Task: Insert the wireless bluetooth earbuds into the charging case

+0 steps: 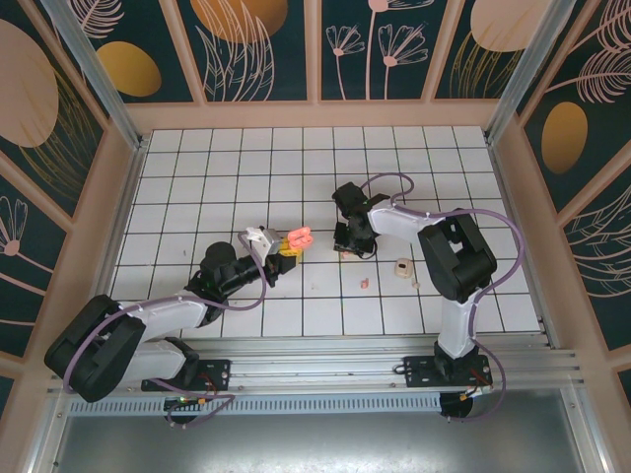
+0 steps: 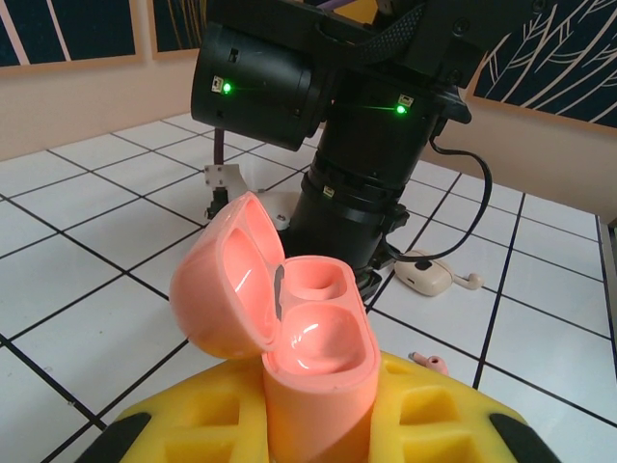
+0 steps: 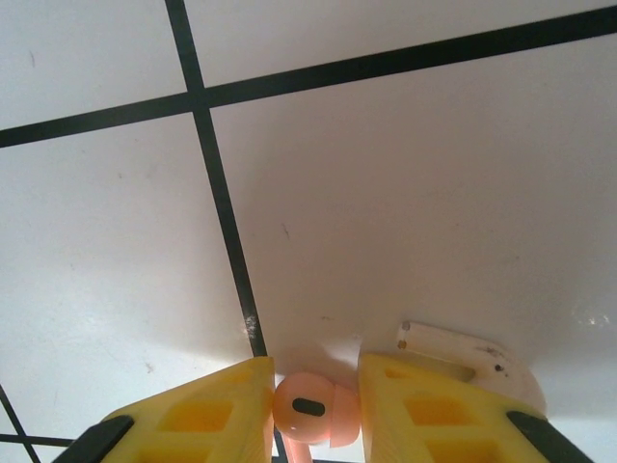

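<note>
The salmon-pink charging case (image 2: 323,362) stands upright between the yellow fingers of my left gripper (image 2: 323,405), which is shut on it. Its lid (image 2: 224,289) is swung open to the left and both pale wells are bare. From above, the case (image 1: 298,237) sits at the tip of the left gripper (image 1: 287,250). My right gripper (image 3: 315,374) points down at the tiled floor, and its yellow fingers (image 3: 207,415) press both sides of one pink earbud (image 3: 310,410). A second earbud (image 1: 365,284) lies loose on the tiles, also seen past the case (image 2: 431,364).
A beige rounded object (image 1: 402,267) with a dark hole lies on the tiles right of the right gripper (image 1: 351,242); it also shows behind the case (image 2: 424,276). A white bracket (image 3: 463,349) sits by the right finger. Raised walls ring the tiled floor (image 1: 246,177).
</note>
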